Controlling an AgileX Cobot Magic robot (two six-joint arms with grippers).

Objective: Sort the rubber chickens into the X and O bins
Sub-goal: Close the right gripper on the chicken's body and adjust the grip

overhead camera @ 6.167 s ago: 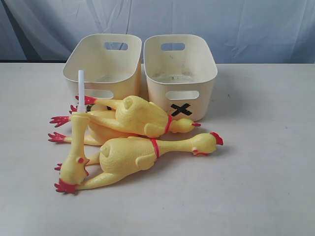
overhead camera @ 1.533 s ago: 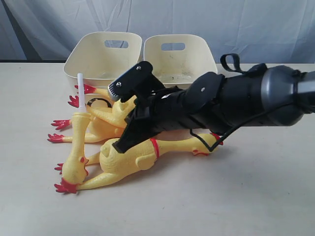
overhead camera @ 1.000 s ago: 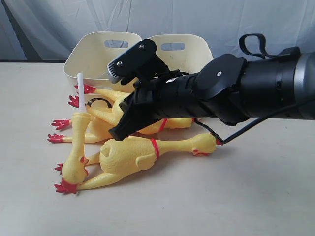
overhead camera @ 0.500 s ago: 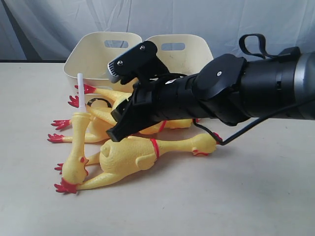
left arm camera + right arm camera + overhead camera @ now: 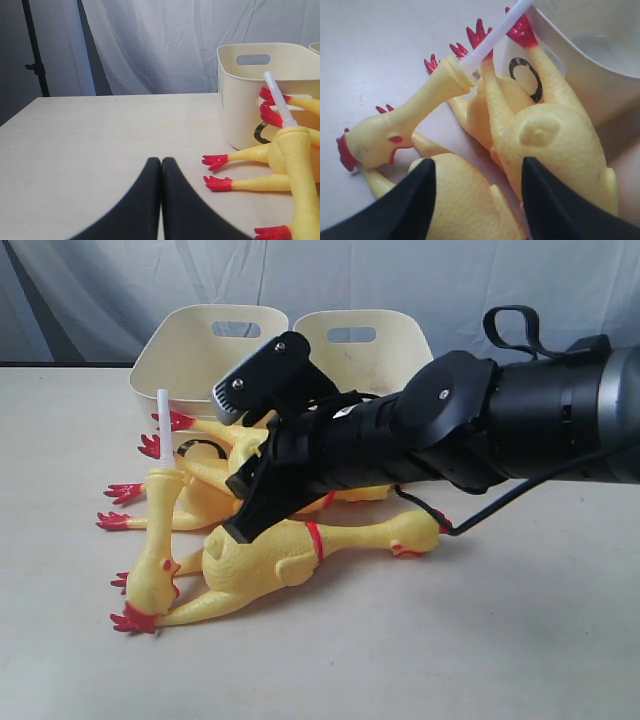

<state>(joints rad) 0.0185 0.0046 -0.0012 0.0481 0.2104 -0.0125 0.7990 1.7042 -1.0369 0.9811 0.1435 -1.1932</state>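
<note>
Opening jaws: black right gripper (image 5: 477, 165) has just spread over the heaped yellow rubber chickens (image 5: 270, 555), empty.
Left gripper (image 5: 161, 167): clamped shut, empty.
Meaning: first grasp looks imminent; cream plastic bins (image 5: 185, 350) unfilled.

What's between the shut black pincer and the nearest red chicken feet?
Just bare table, shown in the left wrist view; the left pincer touches none of the feet.

Table (image 5: 520, 640), back edge: O bin (image 5: 195, 365) on the left, second bin (image 5: 375, 355) just beside it on the right.
Before the O bin: heap of rubber chickens.
- upper chicken (image 5: 545, 140) lying on lower chicken (image 5: 195, 508), feet leftward
- front chicken (image 5: 270, 560), head rightward
- tubed chicken (image 5: 155, 560) at the heap's left end, head nearest, tube rearward

Right arm (image 5: 470, 435) over the heap, entering from the right.
</note>
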